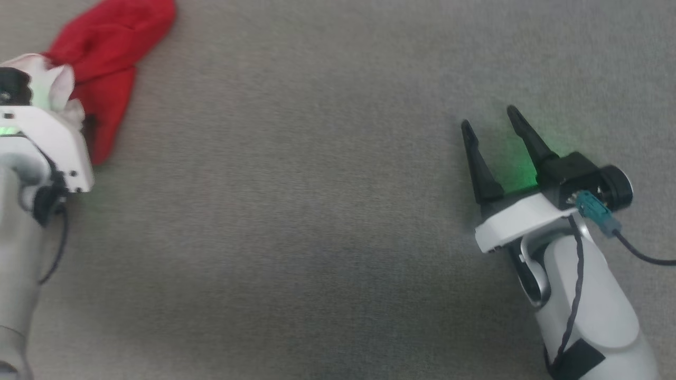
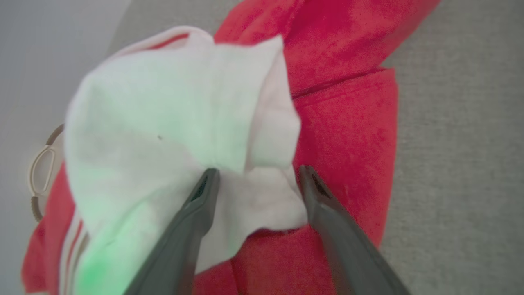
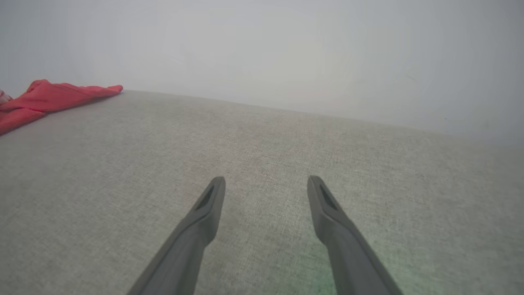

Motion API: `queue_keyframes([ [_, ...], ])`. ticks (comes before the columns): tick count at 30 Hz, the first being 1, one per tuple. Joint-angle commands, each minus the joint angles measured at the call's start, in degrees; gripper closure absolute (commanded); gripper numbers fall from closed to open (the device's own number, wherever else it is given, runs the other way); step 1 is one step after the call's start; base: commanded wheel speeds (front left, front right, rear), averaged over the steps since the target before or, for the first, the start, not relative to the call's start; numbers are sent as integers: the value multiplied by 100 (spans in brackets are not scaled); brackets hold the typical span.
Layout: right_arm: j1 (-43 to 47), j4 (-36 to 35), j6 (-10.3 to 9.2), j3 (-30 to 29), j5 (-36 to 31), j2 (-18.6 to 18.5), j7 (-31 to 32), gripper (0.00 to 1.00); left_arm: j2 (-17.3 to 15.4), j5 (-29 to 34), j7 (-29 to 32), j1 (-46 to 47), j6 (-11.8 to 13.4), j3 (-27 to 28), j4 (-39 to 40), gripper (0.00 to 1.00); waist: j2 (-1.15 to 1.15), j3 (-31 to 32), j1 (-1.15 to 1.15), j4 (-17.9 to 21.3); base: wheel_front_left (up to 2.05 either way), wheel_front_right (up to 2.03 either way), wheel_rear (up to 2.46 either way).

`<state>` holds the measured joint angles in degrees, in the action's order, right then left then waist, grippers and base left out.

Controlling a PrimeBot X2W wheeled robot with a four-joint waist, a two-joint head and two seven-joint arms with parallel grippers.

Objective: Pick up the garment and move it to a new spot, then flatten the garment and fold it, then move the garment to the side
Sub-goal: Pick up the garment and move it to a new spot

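Our left end effector hangs open, its fingers straddling a white fold of the garment, which lies crumpled at the far left of the grey table. Our right end effector, also spread open, sits well apart over the table's right side.

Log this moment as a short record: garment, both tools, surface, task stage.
garment: red with white fabric, crumpled in a heap at the far left of the surface
left tool: open, straddling a white fold of the garment
right tool: open, over bare surface, well apart from the garment
surface: grey woven fabric
task stage: garment not yet flattened or folded
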<state>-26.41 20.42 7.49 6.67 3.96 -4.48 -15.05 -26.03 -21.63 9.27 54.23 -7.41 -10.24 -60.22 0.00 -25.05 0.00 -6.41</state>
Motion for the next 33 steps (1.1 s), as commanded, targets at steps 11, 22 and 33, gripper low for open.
queue_keyframes([
  [11,-226,-290,-3,-42,-134,35,-6,0,-66,-660,1217,448,-9,-531,-841,34,0,-900,0,486,0,0,0],
  [22,-63,-372,-2,-35,-30,104,-12,0,-524,-708,-323,698,-14,-802,-668,100,0,-31,0,382,0,0,0],
  [33,545,-325,1,-515,250,154,-12,0,-431,-1429,-681,440,-9,-2306,1157,100,0,1067,0,649,0,0,0],
])
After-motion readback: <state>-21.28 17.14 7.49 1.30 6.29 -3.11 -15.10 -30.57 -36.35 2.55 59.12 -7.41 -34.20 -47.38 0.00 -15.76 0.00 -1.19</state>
